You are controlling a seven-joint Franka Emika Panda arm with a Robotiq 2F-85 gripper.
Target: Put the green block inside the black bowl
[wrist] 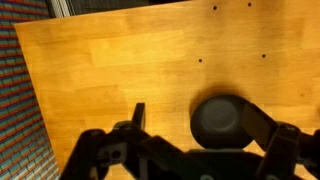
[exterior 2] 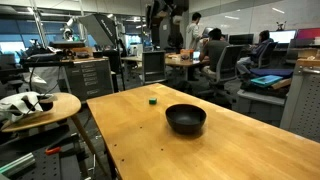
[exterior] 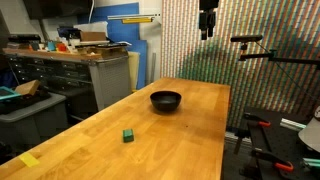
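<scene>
The black bowl (exterior: 166, 100) stood upright on the wooden desk (exterior: 190, 140) and showed in both exterior views (exterior 2: 186, 119). The green block (exterior: 128, 135) lay on the bare wood outside the bowl and well apart from it. In an exterior view it lay nearer the camera than the bowl, and in an exterior view (exterior 2: 152, 100) it lay beyond the bowl, toward the desk's far edge. The fingers (exterior: 207, 30) hung high above the bowl's level, touching nothing. In the wrist view the fingers (wrist: 138, 118) were spread wide and held nothing, and the bowl (wrist: 218, 120) showed far below in the gap between them. A flat yellow piece (exterior: 28, 160) lay at the desk's edge, on the block's side of the bowl and farther from the bowl than the block.
</scene>
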